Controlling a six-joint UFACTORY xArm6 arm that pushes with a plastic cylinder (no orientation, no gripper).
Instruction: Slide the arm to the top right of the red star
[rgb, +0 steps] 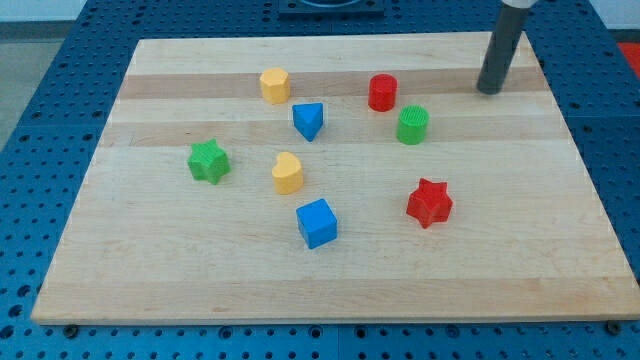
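The red star (429, 202) lies on the wooden board (560, 230) at the lower right of the block group. My tip (489, 90) rests on the board near the view's top right. It is well above and to the right of the red star and touches no block. The nearest blocks to the tip are the green cylinder (412, 124) and the red cylinder (383, 92), both to its left.
A yellow block (275, 85) sits at the upper middle, a blue triangle (309, 120) below it. A green star (208, 161) is at the left, a yellow heart (287, 173) in the middle, a blue cube (317, 222) below it. Blue perforated table surrounds the board.
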